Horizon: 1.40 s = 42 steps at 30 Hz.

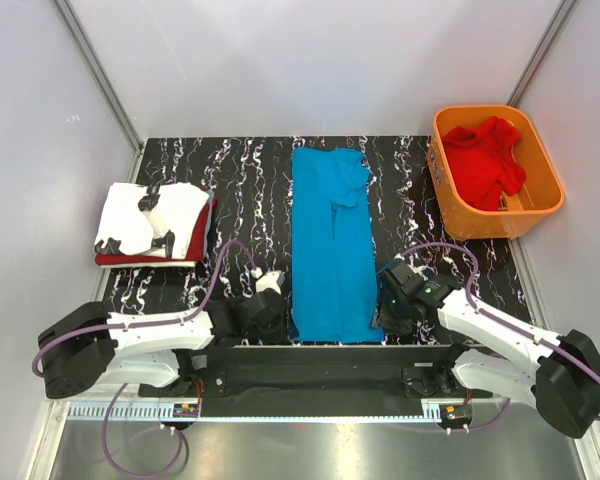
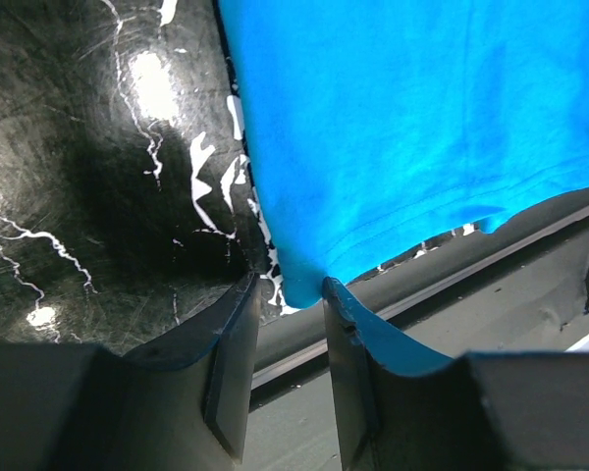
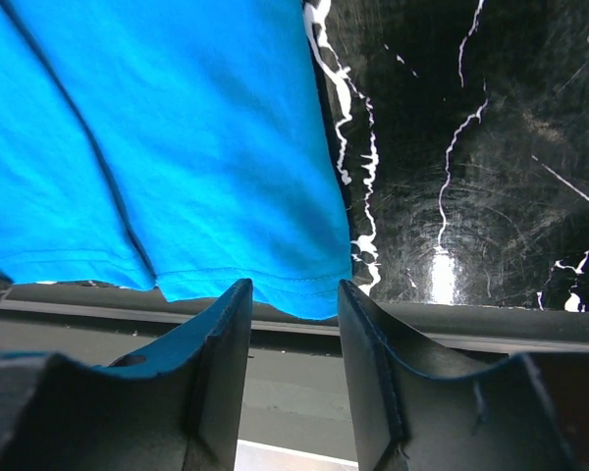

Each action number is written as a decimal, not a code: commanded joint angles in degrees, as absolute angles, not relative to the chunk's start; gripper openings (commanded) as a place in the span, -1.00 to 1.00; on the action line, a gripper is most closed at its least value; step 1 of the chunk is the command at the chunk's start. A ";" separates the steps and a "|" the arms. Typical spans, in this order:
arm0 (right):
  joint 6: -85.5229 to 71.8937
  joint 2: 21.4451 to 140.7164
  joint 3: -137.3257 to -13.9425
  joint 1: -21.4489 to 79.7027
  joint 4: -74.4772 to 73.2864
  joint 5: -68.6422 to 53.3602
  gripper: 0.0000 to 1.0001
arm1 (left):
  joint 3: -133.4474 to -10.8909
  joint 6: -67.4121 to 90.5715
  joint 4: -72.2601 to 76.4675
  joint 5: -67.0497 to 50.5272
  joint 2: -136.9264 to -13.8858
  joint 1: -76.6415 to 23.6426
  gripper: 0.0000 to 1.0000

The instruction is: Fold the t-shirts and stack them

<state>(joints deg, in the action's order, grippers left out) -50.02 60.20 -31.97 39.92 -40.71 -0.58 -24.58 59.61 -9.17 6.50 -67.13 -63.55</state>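
Standing parted, both jaws straddle near corners of the blue t-shirt (image 1: 330, 250).

Overhead camera; both wrist cameras near blue t-shirt (image 1: 330, 240).

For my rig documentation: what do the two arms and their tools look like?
The left arm and right arm have white links between bulky black joints. A thin purple cable loops along each. The left tool and right tool each have two dark, smooth, wedge-shaped fingers; no markings are visible.
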 commanded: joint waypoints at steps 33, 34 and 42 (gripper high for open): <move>-51.42 58.36 -39.63 44.91 -43.59 1.40 -1.00 | -30.14 57.13 -12.56 7.91 -64.43 -63.37 -1.00; -51.16 58.27 -40.42 44.83 -43.77 2.80 -1.00 | -31.71 56.00 -13.87 7.91 -64.34 -62.85 -1.00; -46.51 65.63 -50.26 42.12 -42.81 12.30 -1.00 | -40.68 47.30 -18.54 5.36 -65.56 -52.40 -1.00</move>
<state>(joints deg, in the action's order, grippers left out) -49.71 61.58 -45.91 44.03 -43.35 6.70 -35.51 52.49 -16.88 5.78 -65.73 -55.46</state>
